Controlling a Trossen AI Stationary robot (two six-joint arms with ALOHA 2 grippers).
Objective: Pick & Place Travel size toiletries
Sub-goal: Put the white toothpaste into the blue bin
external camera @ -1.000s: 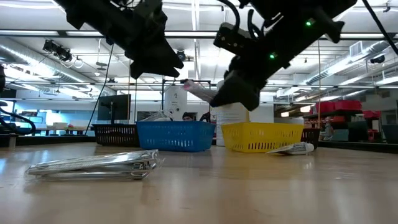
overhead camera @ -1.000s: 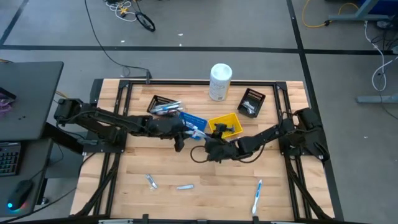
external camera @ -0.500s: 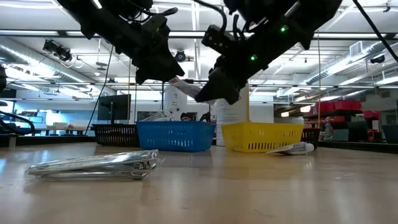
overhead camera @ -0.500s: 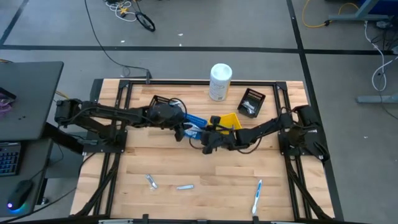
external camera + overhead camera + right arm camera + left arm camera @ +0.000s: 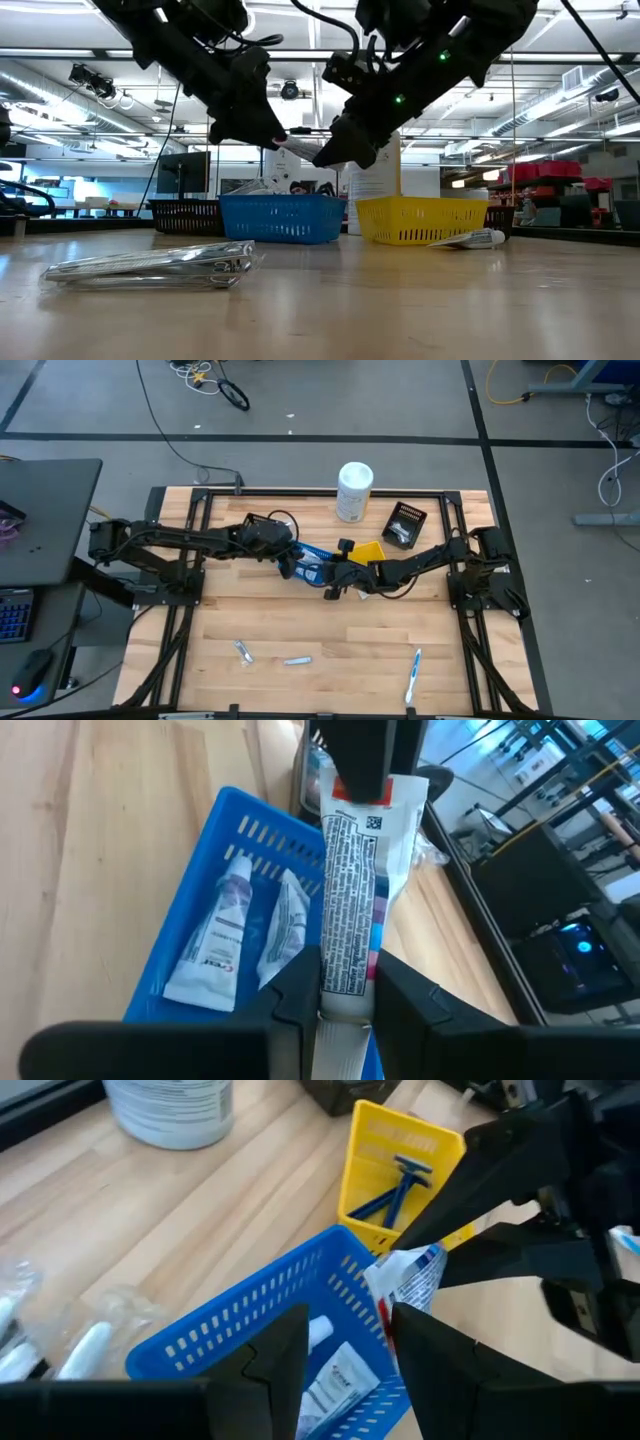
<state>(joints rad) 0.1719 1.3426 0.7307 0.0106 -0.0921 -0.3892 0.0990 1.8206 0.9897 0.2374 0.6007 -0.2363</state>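
A white toothpaste tube [image 5: 350, 890] with small print and a red flat end hangs in the air over the blue bin [image 5: 312, 557]. My right gripper [image 5: 345, 985] is shut on it. In the low view the right gripper [image 5: 332, 155] comes in from the right. My left gripper [image 5: 345, 1330] is open at the tube's far end, its fingers on either side of the red end [image 5: 384, 1316]. From above, the left gripper [image 5: 292, 566] is at the blue bin's left side. Two more tubes [image 5: 205, 950] lie in the blue bin. My right gripper pinches the tube between both fingers at its narrow end [image 5: 343, 975], the fingers lying along it. The tube is lifted clear and points away from the fingers, nearly level, toward my left gripper. My left gripper has one finger [image 5: 360, 750] over the red end [image 5: 362, 788]; whether it touches, I cannot tell.
Beside the blue bin sits a yellow bin [image 5: 400, 1150] with blue razors [image 5: 395, 1185]. Black bins [image 5: 262, 528] [image 5: 405, 525] and a white canister [image 5: 354, 490] stand along the far edge. Small items [image 5: 243, 651] [image 5: 297, 659] [image 5: 413, 675] lie near the front edge.
My right gripper has carried the tube toward the far edge and leftward, over the blue bin. My left gripper has come down to the tube's red end, so the two grippers now face each other across the tube.
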